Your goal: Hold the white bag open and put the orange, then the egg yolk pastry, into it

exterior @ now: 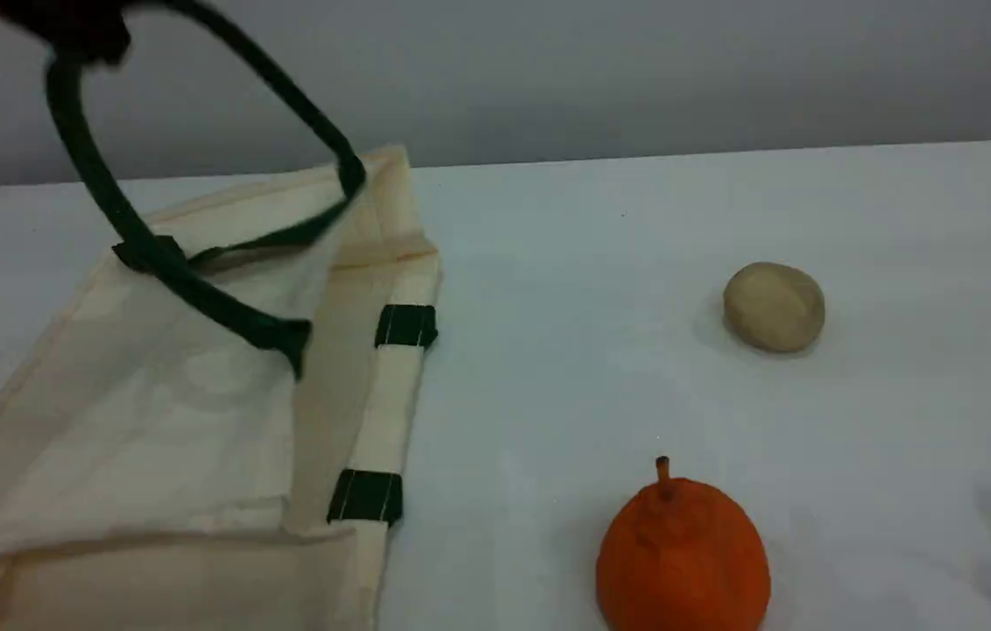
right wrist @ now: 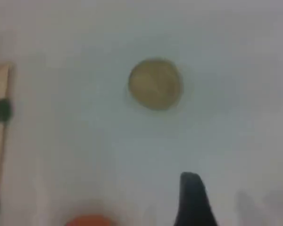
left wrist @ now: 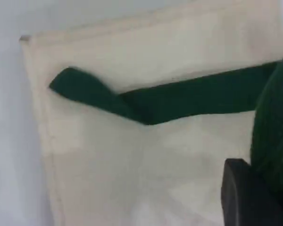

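The white bag [exterior: 153, 421] lies flat at the table's left, its mouth facing right. My left gripper [exterior: 79, 31], a dark blur at the top left, is shut on one dark green handle [exterior: 101, 193] and holds it up in a loop, raising the upper cloth. The left wrist view shows its fingertip [left wrist: 247, 197] against that strap [left wrist: 273, 127], with the other handle [left wrist: 155, 101] flat on the bag [left wrist: 132, 165]. The orange [exterior: 682, 561] stands near the front edge. The egg yolk pastry [exterior: 774, 307] sits farther back. My right gripper's one visible fingertip [right wrist: 193, 200] hovers above the table, short of the pastry [right wrist: 155, 84], holding nothing.
A grey wall runs behind the white table [exterior: 591, 263]. The bag's right border with its dark green patches [exterior: 406, 326] lies left of the two foods. In the right wrist view the bag's edge [right wrist: 0, 141] shows at the far left and a sliver of the orange [right wrist: 87, 220] at the bottom.
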Tool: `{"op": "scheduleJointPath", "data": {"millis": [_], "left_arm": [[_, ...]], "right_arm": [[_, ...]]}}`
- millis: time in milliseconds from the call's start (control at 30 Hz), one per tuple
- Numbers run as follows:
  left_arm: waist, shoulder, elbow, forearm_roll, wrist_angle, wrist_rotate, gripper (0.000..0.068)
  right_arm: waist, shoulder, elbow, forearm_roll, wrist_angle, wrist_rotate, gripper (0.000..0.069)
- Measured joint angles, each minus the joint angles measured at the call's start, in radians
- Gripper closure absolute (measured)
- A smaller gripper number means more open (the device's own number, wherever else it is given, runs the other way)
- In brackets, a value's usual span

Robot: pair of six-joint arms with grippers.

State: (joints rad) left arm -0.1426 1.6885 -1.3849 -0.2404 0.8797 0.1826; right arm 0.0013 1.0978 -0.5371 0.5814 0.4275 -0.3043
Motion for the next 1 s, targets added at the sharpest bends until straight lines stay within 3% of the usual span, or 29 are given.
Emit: {"op": "scheduleJointPath", "data": {"millis": [133,267,400,533,733,1000], "left_arm": [[0.0,-0.1,0.0,-0.08,0.054,0.055,0.0596],[-0.006,-0.177,-0.005,-0.104,0.09,0.07,0.0596],[-0.06,-0.235,-0.015,-0.093,0.121,0.078,0.0596],[-0.113,-0.248,-0.038,-0.024,0.141,0.066,0.0596],[-0.114,-0.248,-0.125,-0.014,0.176,0.047,0.0596],[-0.189,-0.205,-0.171,0.019,0.163,0.046,0.0596]], "right_arm": [[0.0,0.0,0.0,0.15,0.049,-0.136,0.0278],[0.0,0.0,0.0,0.324,0.124,-0.298,0.0278],[0.0,0.0,0.0,0.483,0.169,-0.453,0.0278],[0.0,0.02,0.001,0.572,0.18,-0.538,0.0278],[0.007,0.112,0.001,0.612,0.226,-0.598,0.0278],[0.164,0.274,0.001,0.79,0.167,-0.766,0.0278]]}}
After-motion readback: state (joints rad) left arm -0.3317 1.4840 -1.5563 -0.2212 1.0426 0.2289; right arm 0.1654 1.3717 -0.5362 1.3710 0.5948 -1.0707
